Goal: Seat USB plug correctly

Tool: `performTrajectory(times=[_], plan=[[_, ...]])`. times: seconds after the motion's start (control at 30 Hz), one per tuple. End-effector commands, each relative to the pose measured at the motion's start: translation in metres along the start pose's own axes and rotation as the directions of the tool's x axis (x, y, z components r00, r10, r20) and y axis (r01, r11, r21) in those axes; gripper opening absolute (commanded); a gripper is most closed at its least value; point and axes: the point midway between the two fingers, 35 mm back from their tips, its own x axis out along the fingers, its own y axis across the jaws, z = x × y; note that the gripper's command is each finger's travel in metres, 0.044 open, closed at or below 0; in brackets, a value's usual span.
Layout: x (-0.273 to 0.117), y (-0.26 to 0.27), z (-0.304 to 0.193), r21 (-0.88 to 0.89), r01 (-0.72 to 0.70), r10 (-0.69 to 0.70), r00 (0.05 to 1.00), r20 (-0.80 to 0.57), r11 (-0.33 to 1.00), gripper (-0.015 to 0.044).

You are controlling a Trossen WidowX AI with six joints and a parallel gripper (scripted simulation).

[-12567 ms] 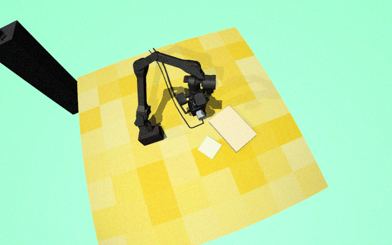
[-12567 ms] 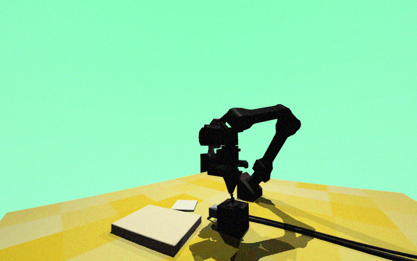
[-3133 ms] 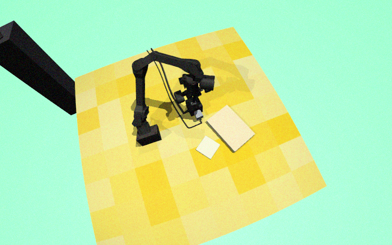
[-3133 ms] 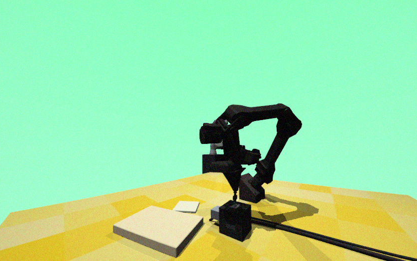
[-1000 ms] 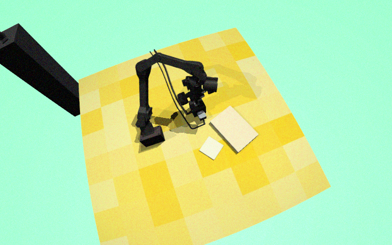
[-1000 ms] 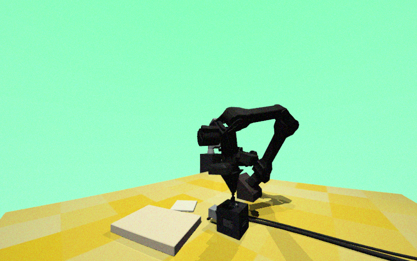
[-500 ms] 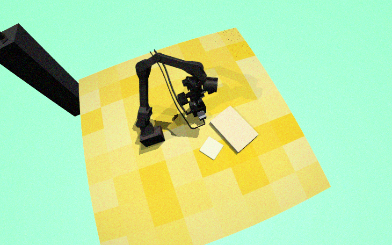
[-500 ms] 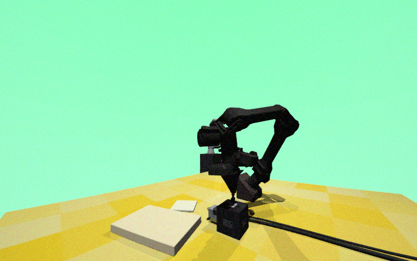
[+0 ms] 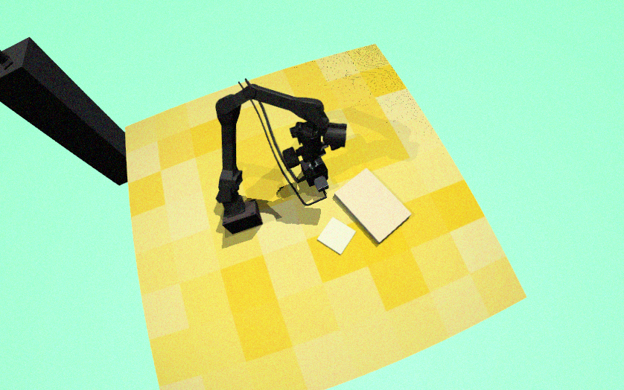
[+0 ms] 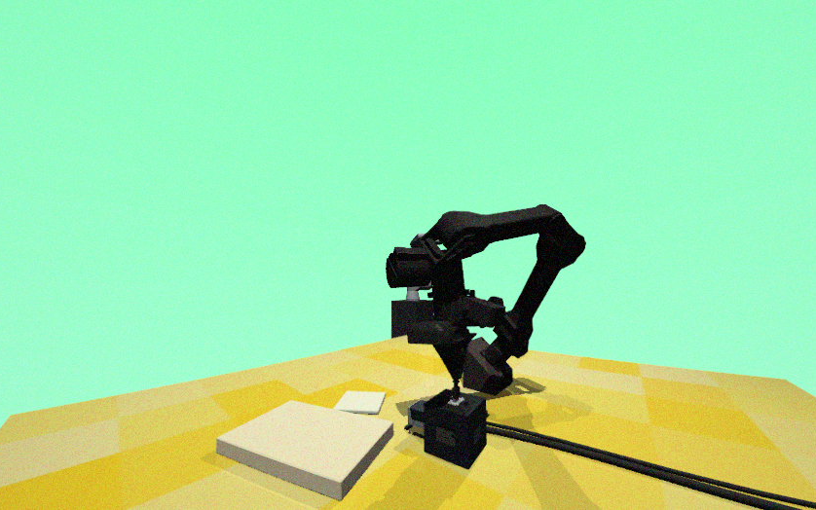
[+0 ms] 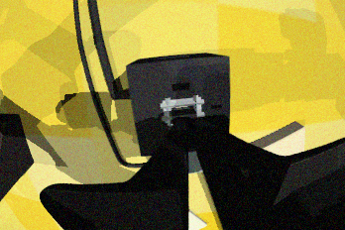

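Observation:
The black power cube (image 10: 455, 431) (image 11: 178, 79) stands on the table; in the top view it is mostly hidden under the arm. A white-edged socket (image 11: 183, 102) shows on its top, with a dark slot partly covered by my fingertips in the wrist view. My gripper (image 10: 456, 381) (image 11: 187, 125) points down over the cube top and is shut on the USB plug. A small dark part of the plug (image 10: 456, 390) shows just above the socket. The rest of the plug is hidden, so its way round and whether its tip is in the socket cannot be told.
A grey block (image 9: 322, 183) (image 10: 416, 416) sits against the cube's side. Black cables (image 9: 275, 149) (image 10: 595, 449) (image 11: 89, 76) run away from the cube. A large pale slab (image 9: 372, 205) (image 10: 303, 440) and a small white square (image 9: 336, 236) (image 10: 361, 401) lie on the table nearby.

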Motion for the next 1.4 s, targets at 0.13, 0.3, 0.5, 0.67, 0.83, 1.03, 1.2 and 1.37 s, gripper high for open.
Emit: performTrajectory(times=[0.13,0.3,0.5,0.67,0.83,1.03,1.2,1.37], plan=[[0.0012,-0.0006,0.0006,0.004,0.004,-0.004,1.0,0.004,1.0,0.0],[0.0018,-0.0006,0.0005,0.004,0.004,-0.004,1.0,0.004,1.0,0.0],[0.0025,-0.0006,0.0005,0.004,0.004,-0.004,1.0,0.004,1.0,0.0],[0.0031,-0.0006,0.0004,0.004,0.004,-0.004,1.0,0.004,1.0,0.0],[0.0037,-0.0006,0.0004,0.004,0.004,-0.004,1.0,0.004,1.0,0.0],[0.0044,-0.0006,0.0003,0.004,0.004,-0.004,1.0,0.004,1.0,0.0],[0.005,-0.0006,0.0003,0.004,0.004,-0.004,1.0,0.004,1.0,0.0],[0.0056,-0.0006,0.0002,0.004,0.004,-0.004,1.0,0.004,1.0,0.0]])
